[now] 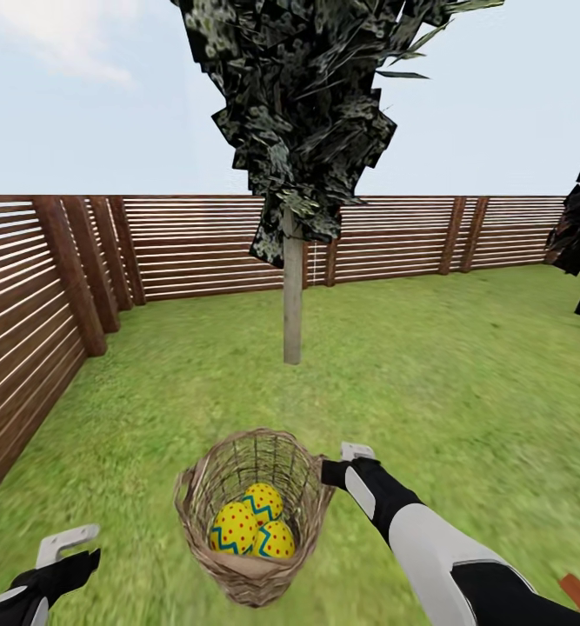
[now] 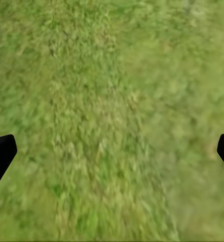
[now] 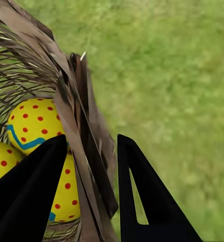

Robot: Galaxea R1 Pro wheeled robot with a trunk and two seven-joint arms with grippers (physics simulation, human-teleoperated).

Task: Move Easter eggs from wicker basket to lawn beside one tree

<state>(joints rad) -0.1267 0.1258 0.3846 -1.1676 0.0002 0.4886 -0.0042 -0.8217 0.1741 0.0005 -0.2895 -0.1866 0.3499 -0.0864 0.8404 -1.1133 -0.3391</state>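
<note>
Right gripper (image 3: 92, 186) straddling the wicker basket (image 1: 255, 513) rim at lower centre — fingers apart, perhaps to carry all three Easter eggs (image 1: 253, 520) treeward; left gripper (image 2: 112, 151) wide open over grass.

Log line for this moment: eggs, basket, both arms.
eggs: three in wicker basket | right gripper: jaws astride basket rim | left gripper: open above lawn
</note>
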